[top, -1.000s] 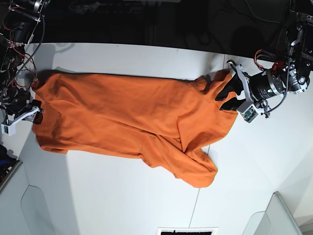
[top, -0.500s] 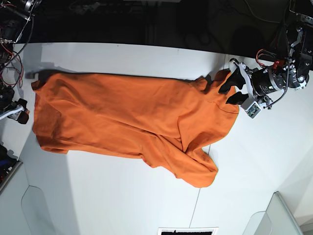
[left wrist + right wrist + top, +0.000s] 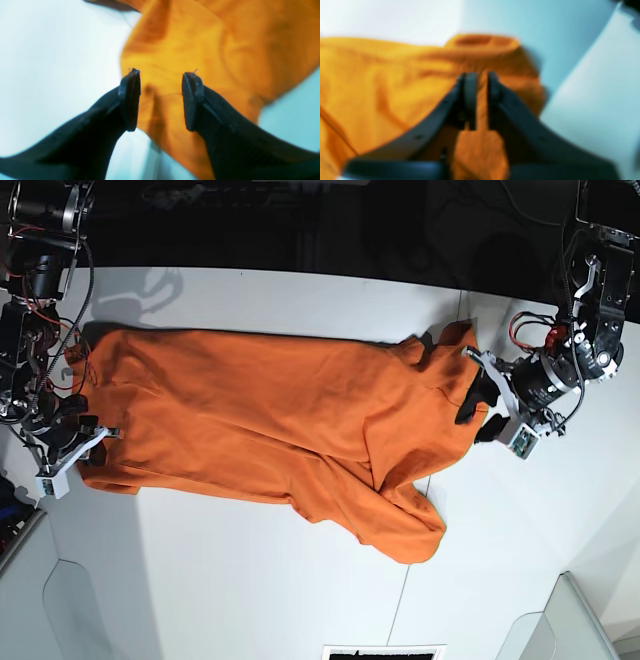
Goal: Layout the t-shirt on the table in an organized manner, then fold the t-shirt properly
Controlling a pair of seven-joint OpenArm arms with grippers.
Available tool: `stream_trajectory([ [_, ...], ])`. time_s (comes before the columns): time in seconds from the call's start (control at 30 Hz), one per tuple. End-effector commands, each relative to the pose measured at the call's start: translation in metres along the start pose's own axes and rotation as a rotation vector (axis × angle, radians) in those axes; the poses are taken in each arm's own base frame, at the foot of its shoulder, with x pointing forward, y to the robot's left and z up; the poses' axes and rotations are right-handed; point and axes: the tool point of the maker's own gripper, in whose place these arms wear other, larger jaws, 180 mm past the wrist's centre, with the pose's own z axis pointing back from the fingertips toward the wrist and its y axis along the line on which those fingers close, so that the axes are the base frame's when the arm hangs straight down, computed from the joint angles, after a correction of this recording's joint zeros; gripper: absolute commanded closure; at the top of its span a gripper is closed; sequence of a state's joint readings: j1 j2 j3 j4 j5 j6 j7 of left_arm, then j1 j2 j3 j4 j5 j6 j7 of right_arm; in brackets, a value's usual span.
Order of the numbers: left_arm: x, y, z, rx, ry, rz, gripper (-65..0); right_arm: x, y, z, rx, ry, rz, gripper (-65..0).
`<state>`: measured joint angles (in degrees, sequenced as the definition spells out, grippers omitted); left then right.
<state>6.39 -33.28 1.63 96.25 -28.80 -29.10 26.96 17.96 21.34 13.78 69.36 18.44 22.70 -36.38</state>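
Shirt (image 3: pixel 270 420) lay lengthwise between both arms; right gripper (image 3: pixel 480 100) was closing over its hem, left gripper (image 3: pixel 160 100) gaped above the collar.

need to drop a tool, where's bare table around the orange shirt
Bare: the smooth white tabletop below the bright orange fabric t-shirt, and the strip above it. Crowded: both shirt ends, where the right gripper and left gripper sit.

text: none legible | plain bright orange fabric t-shirt (image 3: pixel 270 415): no print or label readable | smooth white tabletop (image 3: pixel 250 580): no markings | both wrist views blurred, so small lettering may go unseen
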Motion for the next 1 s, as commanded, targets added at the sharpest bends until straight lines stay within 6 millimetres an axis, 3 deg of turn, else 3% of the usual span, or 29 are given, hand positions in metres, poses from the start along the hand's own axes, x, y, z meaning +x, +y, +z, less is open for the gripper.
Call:
stream_trajectory([
  [0.0, 0.021, 0.013, -0.002, 0.024, -0.061, 0.001, -29.6, 0.021, 0.001, 0.002, -0.002, -0.052, 0.021, 0.0],
  [0.13, 0.028, 0.027, -0.029, 0.045, -0.089, 0.101, -29.6, 0.004, 0.005, -0.009, 0.005, -0.013, 0.008, 0.0],
  [0.33, 0.019, 0.032, -0.071, 0.044, -0.068, 0.238, -29.6, -0.017, 0.005, -0.017, 0.012, 0.04, -0.027, 0.0],
  [0.4, 0.012, 0.037, -0.081, 0.067, -0.036, 0.24, -29.6, -0.025, 0.003, -0.019, 0.006, 0.064, -0.029, 0.0],
  [0.47, -0.006, 0.055, -0.085, 0.157, 0.027, 0.257, -29.4, -0.033, -0.001, -0.02, -0.013, 0.092, -0.012, 0.0],
  [0.57, -0.041, 0.085, -0.078, 0.277, 0.133, 0.26, -29.4, -0.039, -0.01, -0.018, -0.046, 0.119, 0.025, 0.0],
  [0.7, -0.08, 0.107, -0.048, 0.311, 0.245, 0.235, -29.4, -0.04, -0.024, -0.012, -0.067, 0.122, 0.03, 0.0],
  [0.83, -0.095, 0.104, -0.024, 0.236, 0.279, 0.227, -29.4, -0.04, -0.026, -0.009, -0.061, 0.122, 0.016, 0.0],
  [0.97, -0.094, 0.077, -0.004, 0.123, 0.278, 0.227, -29.4, -0.055, -0.026, -0.003, -0.04, 0.139, -0.01, 0.0],
])
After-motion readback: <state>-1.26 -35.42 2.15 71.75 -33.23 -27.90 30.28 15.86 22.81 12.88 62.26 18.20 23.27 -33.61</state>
